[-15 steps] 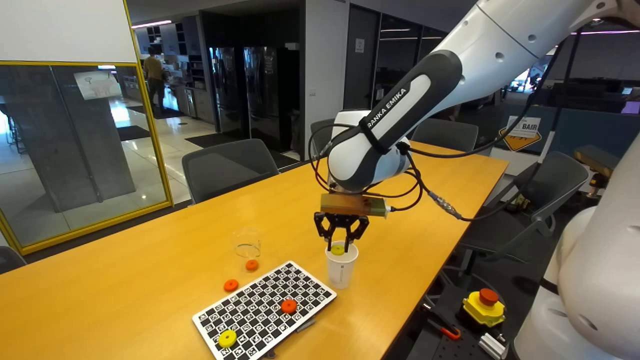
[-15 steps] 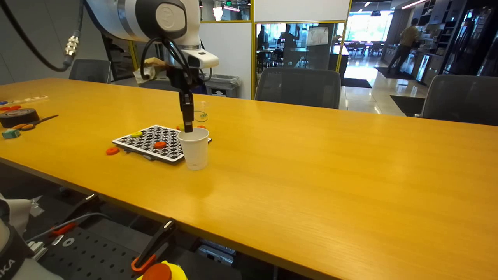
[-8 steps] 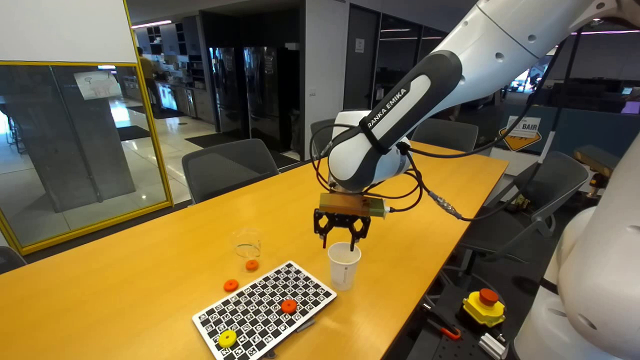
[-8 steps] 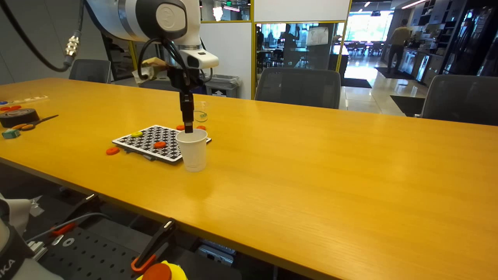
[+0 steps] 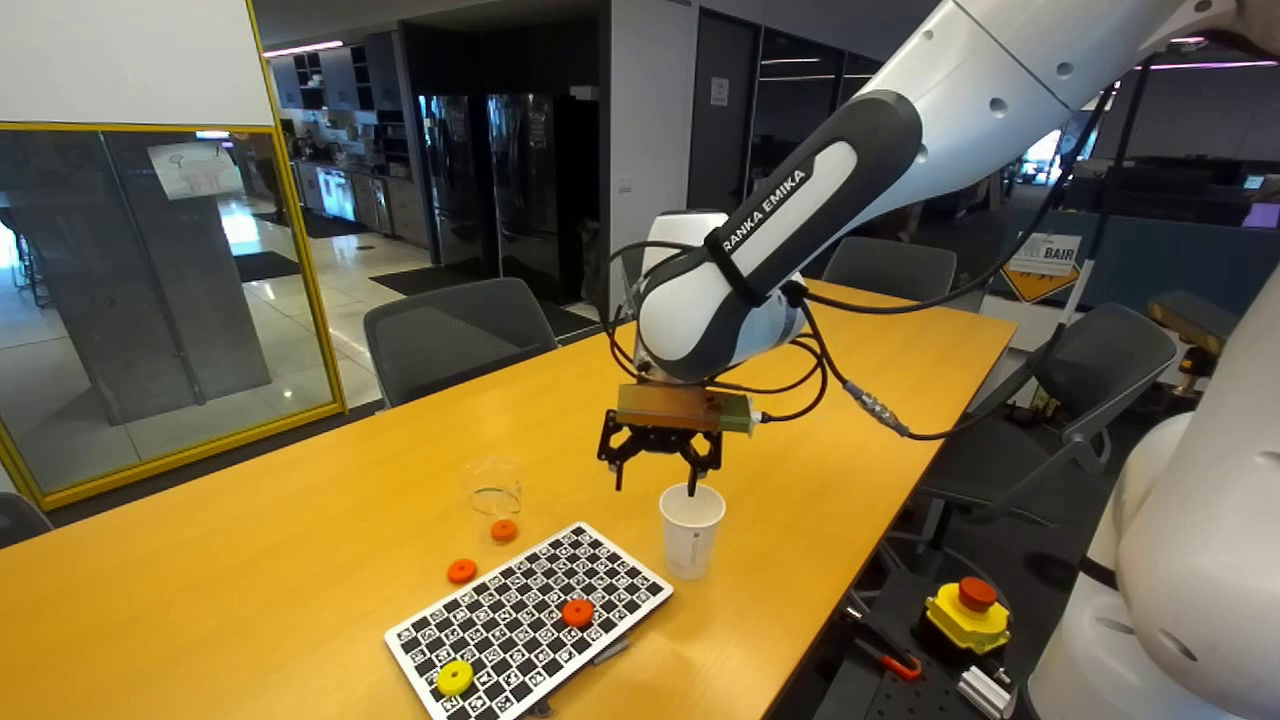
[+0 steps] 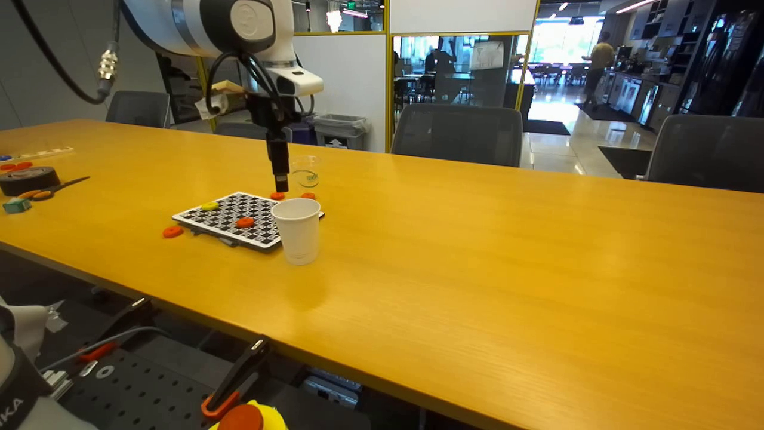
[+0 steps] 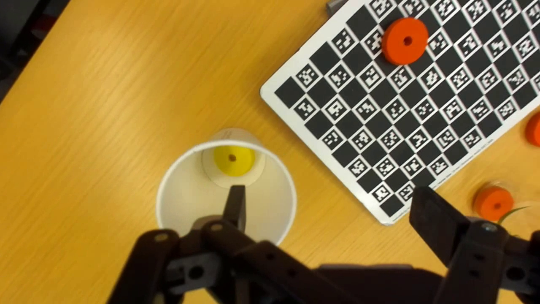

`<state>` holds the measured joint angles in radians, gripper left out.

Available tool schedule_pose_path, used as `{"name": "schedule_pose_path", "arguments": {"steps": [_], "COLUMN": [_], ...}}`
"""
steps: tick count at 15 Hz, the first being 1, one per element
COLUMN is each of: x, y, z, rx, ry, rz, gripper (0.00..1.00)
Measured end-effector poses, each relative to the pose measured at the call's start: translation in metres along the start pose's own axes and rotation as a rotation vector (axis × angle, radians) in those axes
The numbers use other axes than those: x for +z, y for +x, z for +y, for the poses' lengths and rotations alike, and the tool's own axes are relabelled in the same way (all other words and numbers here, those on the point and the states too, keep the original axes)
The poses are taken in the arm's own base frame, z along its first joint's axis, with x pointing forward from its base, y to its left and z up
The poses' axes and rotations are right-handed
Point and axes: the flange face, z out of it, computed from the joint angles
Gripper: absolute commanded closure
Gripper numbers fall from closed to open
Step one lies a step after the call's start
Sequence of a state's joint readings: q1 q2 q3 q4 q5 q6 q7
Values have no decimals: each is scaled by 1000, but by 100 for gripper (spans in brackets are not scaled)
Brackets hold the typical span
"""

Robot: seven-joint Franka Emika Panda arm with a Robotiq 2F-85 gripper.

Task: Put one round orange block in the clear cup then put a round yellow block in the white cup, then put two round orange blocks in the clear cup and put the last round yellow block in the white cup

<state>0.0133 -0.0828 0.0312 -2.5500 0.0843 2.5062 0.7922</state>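
The black two-finger gripper (image 5: 655,490) is spread wide, nothing between its tips, one of them close to the rim of the opaque white tapered cup (image 6: 300,236). That cup stands upright toward the robot-side edge of the wooden table (image 6: 477,269), a round yellow block (image 7: 236,166) lying in its bottom. Farther in, toward the opposite edge, the transparent tumbler (image 6: 305,177) holds a round orange block (image 7: 489,202). On the black-and-white checkered board (image 5: 520,600) lie another round orange block (image 5: 577,612) and a second round yellow block (image 5: 455,678). A third round orange block (image 5: 462,571) lies beside the board toward the far edge; a fourth round orange block (image 6: 173,231) lies toward the robot-side edge.
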Motion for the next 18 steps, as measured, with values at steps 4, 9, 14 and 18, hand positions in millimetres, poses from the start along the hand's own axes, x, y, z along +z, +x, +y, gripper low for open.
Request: {"name": "schedule_pose_path", "arguments": {"steps": [4, 9, 14, 18], "x": [0, 26, 60, 86], "y": [-35, -72, -80, -74], "z": [-44, -84, -100, -105], "rx": [-174, -338, -400, -416], "ry": [7, -17, -51, -64], "rz": [0, -40, -90, -130], "gripper": [0, 0, 0, 0]}}
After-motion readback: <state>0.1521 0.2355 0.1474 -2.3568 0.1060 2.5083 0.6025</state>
